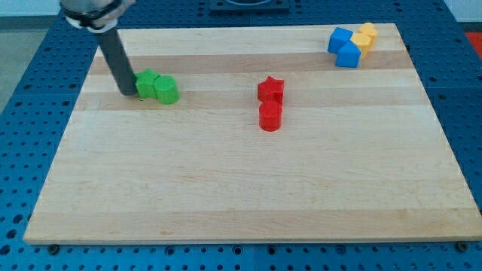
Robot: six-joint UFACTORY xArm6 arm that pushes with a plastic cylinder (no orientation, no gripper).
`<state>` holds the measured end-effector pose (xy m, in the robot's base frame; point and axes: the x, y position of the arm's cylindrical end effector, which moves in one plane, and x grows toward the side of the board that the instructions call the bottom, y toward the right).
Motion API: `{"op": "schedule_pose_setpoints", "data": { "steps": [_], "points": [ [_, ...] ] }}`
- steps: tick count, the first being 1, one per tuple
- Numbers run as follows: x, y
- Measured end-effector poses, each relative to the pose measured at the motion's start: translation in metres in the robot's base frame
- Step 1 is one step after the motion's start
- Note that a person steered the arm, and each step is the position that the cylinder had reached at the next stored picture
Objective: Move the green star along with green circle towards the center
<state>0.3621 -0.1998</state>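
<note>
The green star [147, 83] and the green circle [166, 90] sit touching each other on the wooden board [241, 188], in its upper left part. The circle is on the star's right. My tip [129, 92] stands right against the star's left side. The rod rises from it toward the view's top left.
A red star [270, 89] and a red cylinder [270, 117] sit together near the board's middle. Two blue blocks [344, 47] and two yellow blocks [365, 36] cluster at the top right corner.
</note>
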Motion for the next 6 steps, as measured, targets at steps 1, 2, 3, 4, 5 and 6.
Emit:
{"op": "schedule_pose_setpoints", "data": {
  "steps": [1, 2, 3, 4, 5, 6],
  "points": [
    [-0.001, 0.029],
    [-0.018, 0.031],
    [-0.046, 0.030],
    [-0.064, 0.046],
    [-0.056, 0.052],
    [-0.029, 0.053]
  ]
}}
